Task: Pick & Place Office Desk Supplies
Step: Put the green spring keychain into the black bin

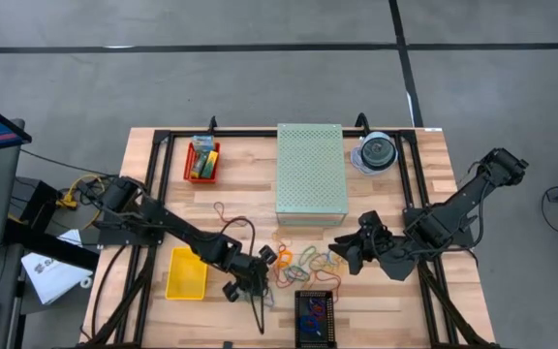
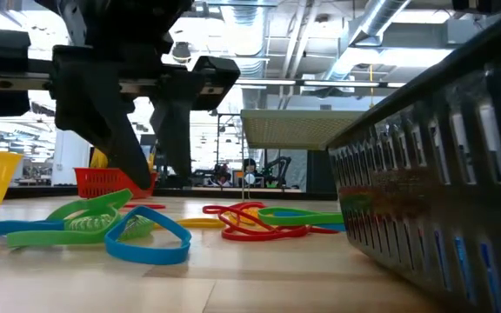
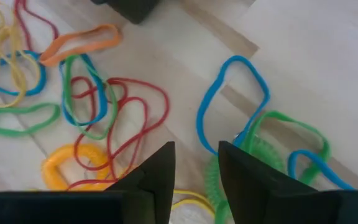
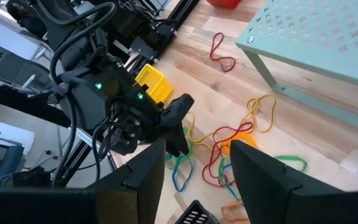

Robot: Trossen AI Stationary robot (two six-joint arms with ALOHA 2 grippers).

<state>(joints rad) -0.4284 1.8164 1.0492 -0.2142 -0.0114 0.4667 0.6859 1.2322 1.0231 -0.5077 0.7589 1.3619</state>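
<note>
Loose rubber bands (image 1: 310, 260) in blue, green, red, orange and yellow lie flat on the wooden table in front of the pale green box. My left gripper (image 3: 196, 168) points steeply down over their left end, open. One end of a blue band (image 3: 232, 99) and a green band (image 3: 281, 134) lie just beyond its fingertips. In the low view the left gripper (image 2: 156, 174) stands just above the table behind a green band (image 2: 85, 217). My right gripper (image 1: 347, 250) hovers open above the pile's right side, nothing between its fingers (image 4: 253, 168). Yellow-and-green crayon boxes (image 1: 201, 158) sit in a red basket.
A black mesh basket (image 1: 315, 315) holding a few bands stands at the near edge, close beside the pile. A yellow basket (image 1: 186, 273) sits left of my left gripper. The pale green perforated box (image 1: 310, 173) and a clear disc case (image 1: 376, 153) stand at the far side.
</note>
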